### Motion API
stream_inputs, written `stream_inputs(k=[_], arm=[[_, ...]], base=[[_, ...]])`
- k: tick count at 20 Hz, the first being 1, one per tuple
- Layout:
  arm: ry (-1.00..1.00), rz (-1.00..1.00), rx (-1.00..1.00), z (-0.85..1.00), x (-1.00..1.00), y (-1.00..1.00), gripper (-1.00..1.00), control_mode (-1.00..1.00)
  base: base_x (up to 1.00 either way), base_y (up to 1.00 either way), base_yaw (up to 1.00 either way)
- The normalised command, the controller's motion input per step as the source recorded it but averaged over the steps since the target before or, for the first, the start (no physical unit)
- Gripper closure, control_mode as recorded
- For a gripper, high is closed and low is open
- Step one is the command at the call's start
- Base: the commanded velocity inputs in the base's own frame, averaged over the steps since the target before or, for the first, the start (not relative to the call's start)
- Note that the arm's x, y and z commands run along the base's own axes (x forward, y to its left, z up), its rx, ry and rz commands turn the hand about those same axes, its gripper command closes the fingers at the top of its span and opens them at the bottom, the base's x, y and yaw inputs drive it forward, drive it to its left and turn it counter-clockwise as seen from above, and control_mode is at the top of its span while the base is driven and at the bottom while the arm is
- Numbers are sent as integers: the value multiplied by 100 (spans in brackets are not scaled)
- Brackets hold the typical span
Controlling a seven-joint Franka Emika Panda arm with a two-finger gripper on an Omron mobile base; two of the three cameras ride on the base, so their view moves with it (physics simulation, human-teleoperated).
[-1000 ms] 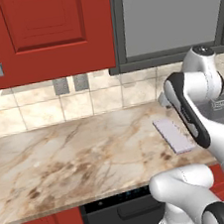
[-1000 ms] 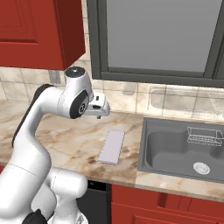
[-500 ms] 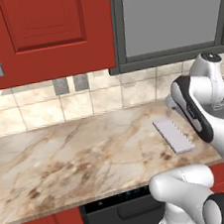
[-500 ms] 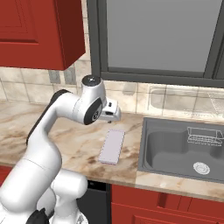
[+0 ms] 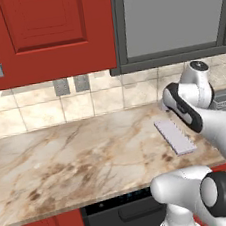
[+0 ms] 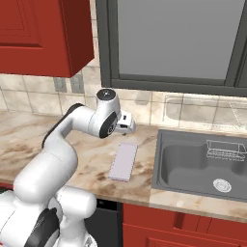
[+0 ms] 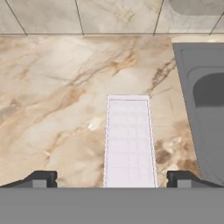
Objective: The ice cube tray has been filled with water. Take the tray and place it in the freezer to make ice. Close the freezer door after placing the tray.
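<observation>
Jaws spread wide, nothing held, above ice cube tray (image 7: 130,139); sink (image 7: 205,109) rim just beside tray.

ice cube tray's (image 7: 129,140) near end cut off

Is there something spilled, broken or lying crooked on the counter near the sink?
Nothing stands out. The ice cube tray lies flat on the marble counter, left of the sink, with no water showing around it. The gripper hangs open above the tray, one of its fingers on each side.
</observation>
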Motion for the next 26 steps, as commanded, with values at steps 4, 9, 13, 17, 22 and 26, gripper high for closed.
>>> stream_inputs(k=[4,9,13,17,22,26], arm=[[0,0,0,-32,48,0,-100,-100],[0,0,0,-29,32,0,-100,-100],[0,0,0,-24,26,-2,-100,-100],[0,0,0,-21,23,-3,-100,-100],[0,0,0,-16,23,0,-100,-100],[0,0,0,-17,29,0,-100,-100]], base=[[0,0,0],[0,0,0],[0,0,0],[0,0,0],[0,0,0],[0,0,0]])
